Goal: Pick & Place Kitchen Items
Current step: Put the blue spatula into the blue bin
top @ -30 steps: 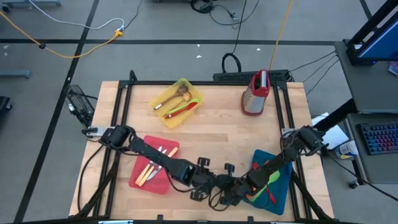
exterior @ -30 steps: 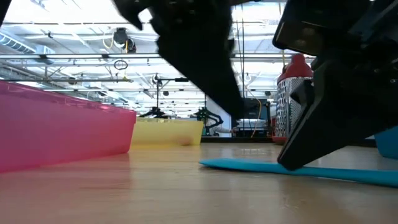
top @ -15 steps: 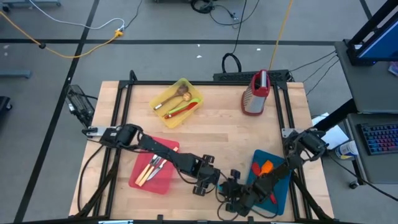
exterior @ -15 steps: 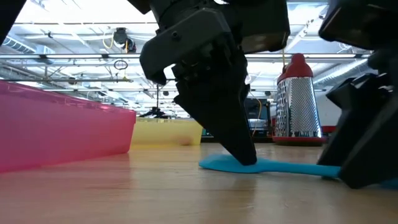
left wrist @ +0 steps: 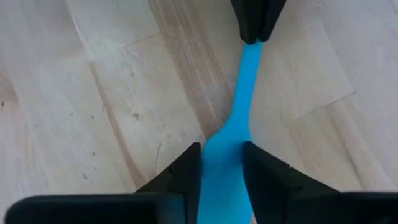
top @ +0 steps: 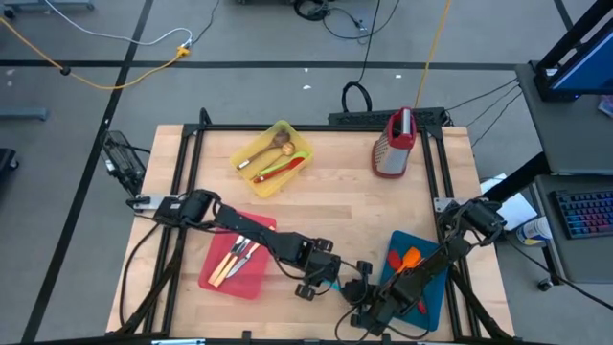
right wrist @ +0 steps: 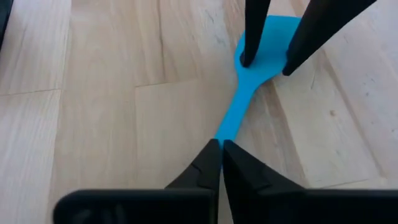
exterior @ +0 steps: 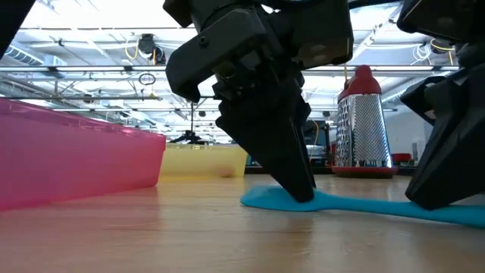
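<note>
A robotics lab is indicated by a framed wooden table (top: 335, 206) set on grey concrete floor, loose cables (top: 115, 57) at 11 o'clock, and a keyboard (top: 584, 211) at 3 o'clock.

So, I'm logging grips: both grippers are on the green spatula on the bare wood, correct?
Not green. The spatula is blue, as the left wrist view shows. The left gripper straddles its blade and the right gripper pinches its handle, on the bare wood.
</note>
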You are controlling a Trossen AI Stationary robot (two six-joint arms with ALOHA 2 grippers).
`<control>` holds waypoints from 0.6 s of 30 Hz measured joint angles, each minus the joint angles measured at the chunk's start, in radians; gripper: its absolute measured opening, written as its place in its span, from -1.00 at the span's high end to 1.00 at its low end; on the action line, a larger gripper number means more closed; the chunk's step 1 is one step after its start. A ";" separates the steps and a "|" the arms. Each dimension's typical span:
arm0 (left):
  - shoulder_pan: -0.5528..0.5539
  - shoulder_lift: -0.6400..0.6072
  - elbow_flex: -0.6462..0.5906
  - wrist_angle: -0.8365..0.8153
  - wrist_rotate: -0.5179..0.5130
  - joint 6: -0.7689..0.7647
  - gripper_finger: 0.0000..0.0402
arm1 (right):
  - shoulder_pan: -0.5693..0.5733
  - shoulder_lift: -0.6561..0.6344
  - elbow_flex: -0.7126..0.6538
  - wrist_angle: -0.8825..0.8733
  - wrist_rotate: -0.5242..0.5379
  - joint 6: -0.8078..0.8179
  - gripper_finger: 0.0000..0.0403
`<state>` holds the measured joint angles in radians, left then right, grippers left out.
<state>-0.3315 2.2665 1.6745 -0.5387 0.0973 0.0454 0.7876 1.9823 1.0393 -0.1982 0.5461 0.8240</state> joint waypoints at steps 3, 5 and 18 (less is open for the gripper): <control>-0.001 0.000 -0.001 -0.009 -0.001 0.021 0.53 | 0.000 0.001 0.000 0.002 0.015 -0.002 0.99; -0.001 0.000 -0.001 -0.008 -0.001 0.032 0.58 | 0.000 0.001 0.000 0.003 0.023 -0.002 1.00; -0.001 -0.004 -0.002 -0.008 -0.014 0.033 0.97 | -0.011 0.003 -0.001 0.234 0.079 -0.104 0.75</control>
<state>-0.3321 2.2623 1.6722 -0.5468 0.0832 0.0780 0.7768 1.9850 1.0386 0.0362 0.6253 0.7202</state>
